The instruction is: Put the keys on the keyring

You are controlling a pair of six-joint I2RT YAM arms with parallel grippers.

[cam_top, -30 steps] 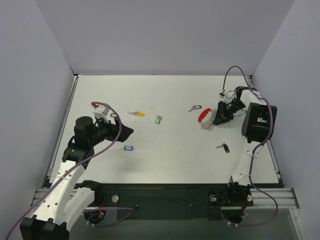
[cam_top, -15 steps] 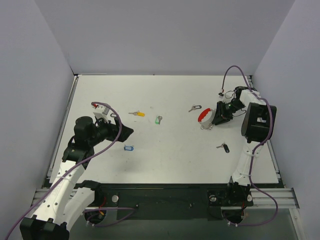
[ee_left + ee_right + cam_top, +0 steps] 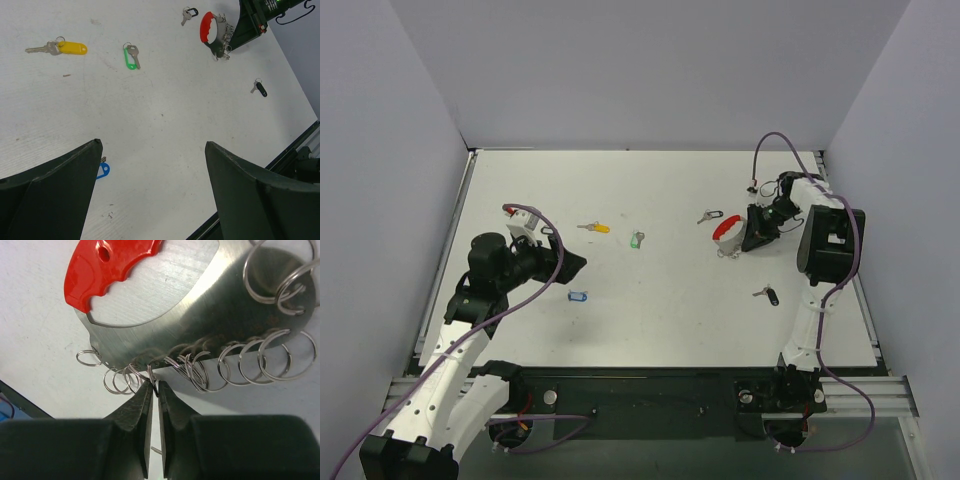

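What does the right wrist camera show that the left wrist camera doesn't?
Only right wrist: close up, the right gripper pinching one small wire loop on the keyring's steel edge. Only left wrist: the open left gripper, plus the yellow-tagged key, green-tagged key, blue tag and two black-tagged keys on the table. Both: the keyring with its red band, the right gripper at it.

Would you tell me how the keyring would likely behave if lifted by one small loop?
The keyring would probably dangle and swing, since its small loops hang loosely from a stiff-looking metal plate. Smooth, thin wire may slip from the right gripper pinching it.
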